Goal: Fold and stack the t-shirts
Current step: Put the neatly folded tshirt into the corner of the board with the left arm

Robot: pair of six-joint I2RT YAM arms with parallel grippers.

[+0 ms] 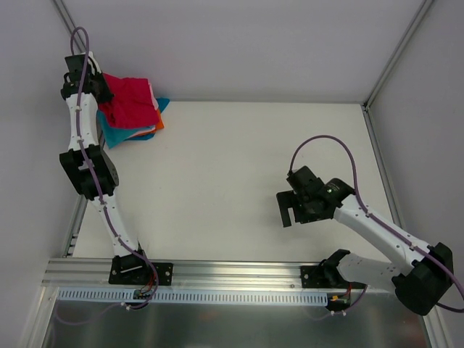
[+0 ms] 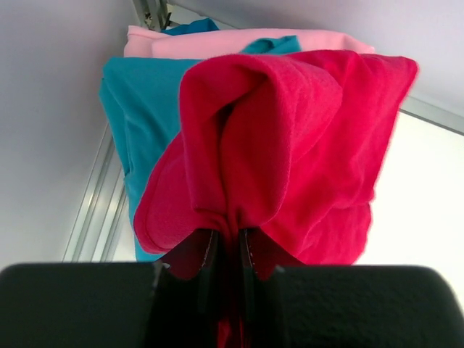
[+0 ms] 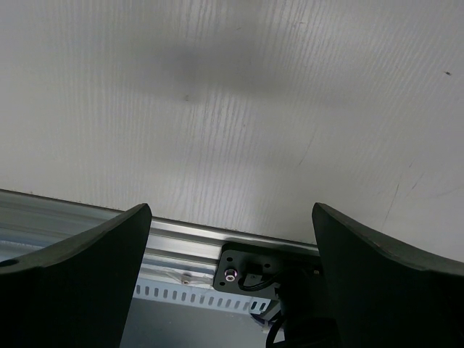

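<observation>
- My left jaws (image 2: 228, 254) are pinched tight on a bunched fold of the red t-shirt (image 2: 290, 152), at the far left corner of the tabletop (image 1: 239, 181).
- In the left wrist view the red cloth hangs in loose folds, gathered to a narrow neck where it runs between my fingers (image 2: 206, 254).
- Behind it I see a teal t-shirt (image 2: 138, 116) and a pink one (image 2: 217, 42).
- From above, the t-shirts (image 1: 130, 109) lie heaped in that corner, red on top, teal and an orange edge (image 1: 159, 123) showing beneath.
- My right jaws (image 3: 230, 246) stand wide and hold nothing, hanging over bare tabletop near its front rail (image 3: 87, 217), well apart from the heap.
</observation>
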